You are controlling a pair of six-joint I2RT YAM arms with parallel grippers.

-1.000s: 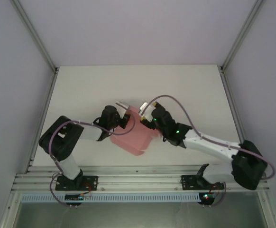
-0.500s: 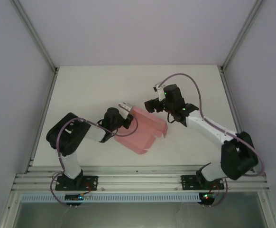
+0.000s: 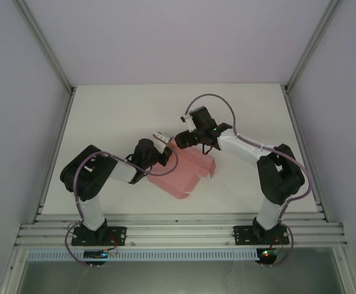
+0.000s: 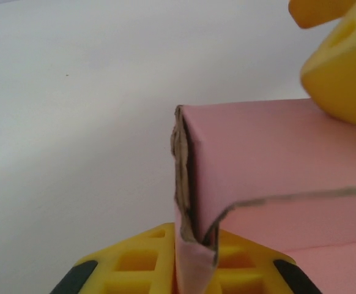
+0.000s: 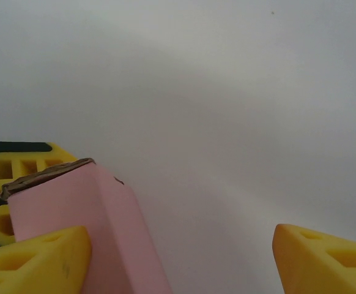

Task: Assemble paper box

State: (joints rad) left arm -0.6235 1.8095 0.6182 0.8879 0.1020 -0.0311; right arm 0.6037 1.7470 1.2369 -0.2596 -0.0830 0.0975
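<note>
paper box (image 3: 185,174): pale pink, part-folded, brown cut edge | left tool (image 4: 189,264): pinching its flap | right tool (image 5: 181,260): wide apart, empty

Pale-pink paper box (image 3: 184,174), perhaps brown-edged; yellow fingers (image 5: 37,257); white table (image 3: 117,110).

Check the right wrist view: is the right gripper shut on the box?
No: the fingers of the right gripper stand wide apart, with the box beside just one of them.
</note>
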